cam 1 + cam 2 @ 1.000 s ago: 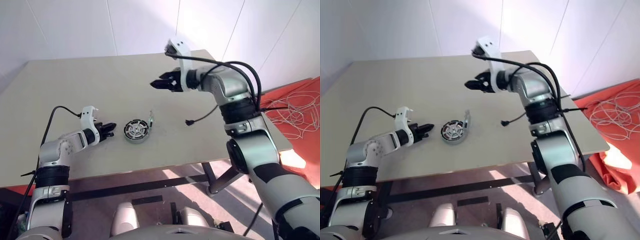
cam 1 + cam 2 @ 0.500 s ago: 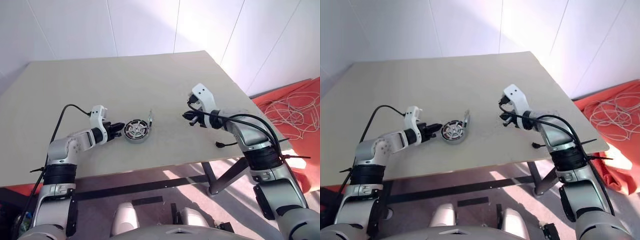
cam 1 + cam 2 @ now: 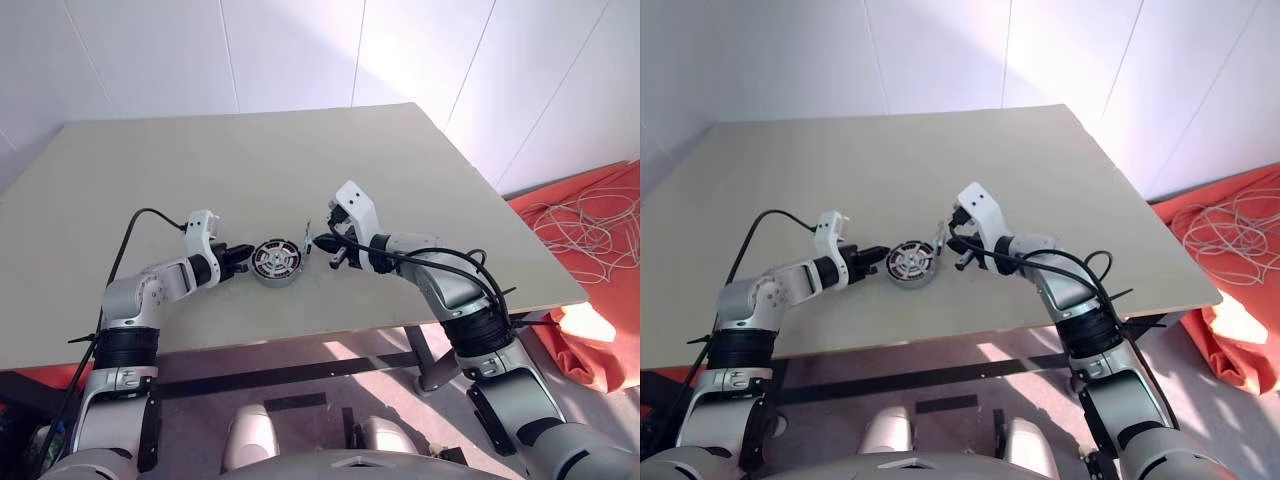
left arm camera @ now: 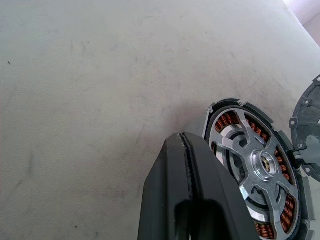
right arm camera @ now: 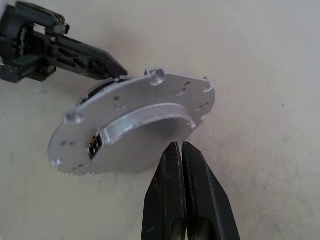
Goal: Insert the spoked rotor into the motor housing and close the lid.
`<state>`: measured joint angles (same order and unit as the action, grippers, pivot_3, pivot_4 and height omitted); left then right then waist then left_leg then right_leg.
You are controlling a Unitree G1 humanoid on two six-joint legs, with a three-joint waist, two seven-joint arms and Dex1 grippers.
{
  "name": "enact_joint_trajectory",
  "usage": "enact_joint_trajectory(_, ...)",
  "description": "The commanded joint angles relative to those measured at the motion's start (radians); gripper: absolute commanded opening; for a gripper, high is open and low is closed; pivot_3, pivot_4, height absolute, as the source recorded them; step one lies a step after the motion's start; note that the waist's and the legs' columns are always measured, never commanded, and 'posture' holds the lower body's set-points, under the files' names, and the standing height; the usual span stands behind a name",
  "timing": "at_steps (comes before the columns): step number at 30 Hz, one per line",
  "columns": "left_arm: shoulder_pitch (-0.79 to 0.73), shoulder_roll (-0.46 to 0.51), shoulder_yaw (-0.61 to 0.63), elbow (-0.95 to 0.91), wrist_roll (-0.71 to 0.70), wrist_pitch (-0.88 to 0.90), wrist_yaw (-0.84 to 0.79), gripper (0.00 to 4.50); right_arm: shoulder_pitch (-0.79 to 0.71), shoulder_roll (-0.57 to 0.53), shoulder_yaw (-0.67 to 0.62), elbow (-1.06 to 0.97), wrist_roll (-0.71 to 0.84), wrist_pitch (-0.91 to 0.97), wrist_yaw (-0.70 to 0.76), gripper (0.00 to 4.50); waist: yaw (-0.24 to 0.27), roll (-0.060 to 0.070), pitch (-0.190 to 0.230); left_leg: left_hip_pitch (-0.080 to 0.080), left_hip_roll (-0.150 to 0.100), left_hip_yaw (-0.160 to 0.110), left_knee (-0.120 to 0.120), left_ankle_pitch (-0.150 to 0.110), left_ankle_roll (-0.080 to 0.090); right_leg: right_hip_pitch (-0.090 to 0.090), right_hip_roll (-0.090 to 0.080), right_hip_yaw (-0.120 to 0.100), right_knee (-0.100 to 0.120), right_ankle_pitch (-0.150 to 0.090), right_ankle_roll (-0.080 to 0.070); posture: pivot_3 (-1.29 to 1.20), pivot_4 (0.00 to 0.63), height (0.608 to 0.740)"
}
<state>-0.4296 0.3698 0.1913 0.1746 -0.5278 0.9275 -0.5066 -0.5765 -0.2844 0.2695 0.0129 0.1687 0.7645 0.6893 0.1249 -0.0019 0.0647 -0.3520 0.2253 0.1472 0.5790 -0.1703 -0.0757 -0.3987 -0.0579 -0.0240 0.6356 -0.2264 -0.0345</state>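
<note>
The round silver-rimmed motor housing (image 3: 274, 262) sits on the beige surface (image 3: 250, 160), spoked rotor (image 4: 260, 165) inside, lid (image 3: 305, 240) propped upright. Both hands pinched empty: left hand (image 3: 243, 257) should brace, right hand (image 3: 318, 241) tip the lid gently.

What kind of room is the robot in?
Probably a lab or workshop: a plain table against bare white walls, a motor housing on it, and loose cables on the floor.

You see two arms with silver-grey shells and black joint bands. Each wrist carries a white camera bracket just behind the left gripper (image 3: 243, 258) and the right gripper (image 3: 318, 241). Both have black fingers, and black cables loop along the forearms.
</note>
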Motion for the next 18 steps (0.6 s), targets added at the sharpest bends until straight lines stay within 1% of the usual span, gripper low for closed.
enact_joint_trajectory(1, -0.007, 0.009, 0.016, -0.056, -0.015, 0.004, 0.005, 0.0, -0.031, 0.02, 0.0, 0.006, 0.012, -0.028, 0.009, 0.04, -0.001, 0.0, 0.0, 0.0, 0.0, 0.0, -0.001, 0.0, 0.0, 0.0, 0.0, 0.0, 0.0, 0.0, 0.0, 0.0, 0.0, 0.74)
enact_joint_trajectory(4, -0.003, 0.011, 0.02, -0.063, -0.018, 0.007, 0.009, 0.0, -0.041, 0.027, 0.0, 0.014, 0.014, -0.03, 0.022, 0.04, -0.001, 0.0, 0.0, 0.0, 0.0, 0.0, -0.001, 0.0, 0.0, 0.0, 0.0, 0.0, 0.0, 0.0, 0.0, 0.0, 0.0, 0.74)
enact_joint_trajectory(10, 0.01, 0.016, 0.033, -0.074, -0.02, 0.014, 0.012, 0.0, -0.064, 0.03, -0.013, -0.038, 0.061, 0.008, 0.063, 0.04, -0.002, 0.0, 0.0, 0.001, 0.0, 0.0, -0.001, 0.0, 0.0, 0.0, 0.0, 0.0, 0.0, 0.0, 0.0, 0.0, 0.0, 0.74)
enact_joint_trajectory(18, 0.005, 0.023, 0.038, -0.066, -0.019, 0.017, 0.011, 0.0, -0.103, 0.046, 0.006, -0.097, 0.091, 0.032, 0.092, 0.04, -0.002, 0.0, 0.0, 0.001, 0.0, 0.0, -0.001, 0.0, 0.0, 0.0, 0.0, 0.0, -0.001, 0.0, 0.0, 0.0, 0.0, 0.74)
